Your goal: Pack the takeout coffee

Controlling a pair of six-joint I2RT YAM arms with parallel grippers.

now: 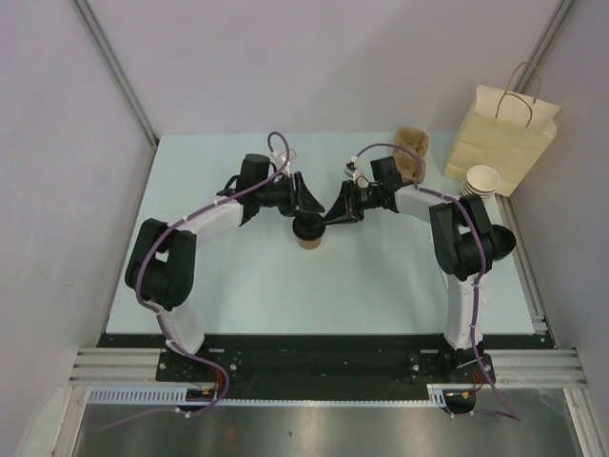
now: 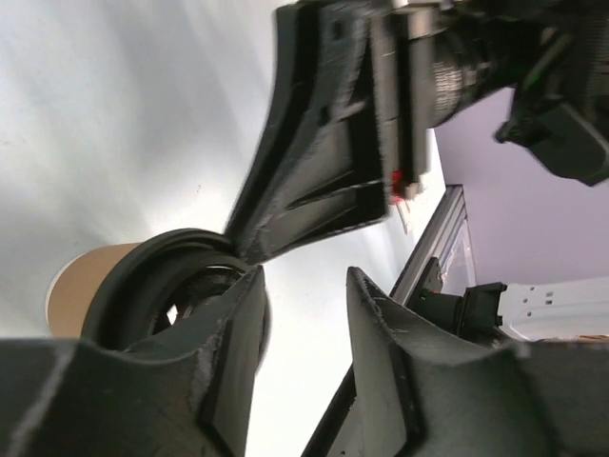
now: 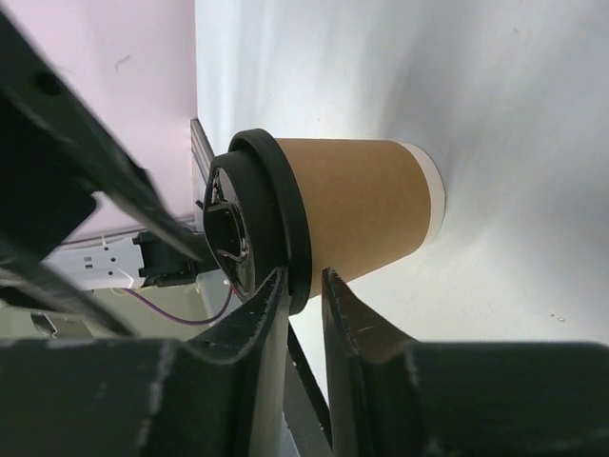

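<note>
The takeout coffee (image 1: 308,233) is a brown paper cup with a black lid, standing upright mid-table. In the right wrist view the cup (image 3: 357,205) fills the centre, and my right gripper (image 3: 304,283) is pinched on the rim of its black lid (image 3: 271,219). In the top view the right gripper (image 1: 328,217) reaches the cup from the right. My left gripper (image 1: 304,209) is just behind the cup. In the left wrist view it (image 2: 304,286) is open and empty, one finger beside the lid (image 2: 157,276).
A tan paper bag (image 1: 501,138) with twisted handles stands at the back right. A stack of white-lined cups (image 1: 481,181) sits in front of it. A brown cardboard piece (image 1: 412,145) lies behind the right arm. Grey walls enclose the table.
</note>
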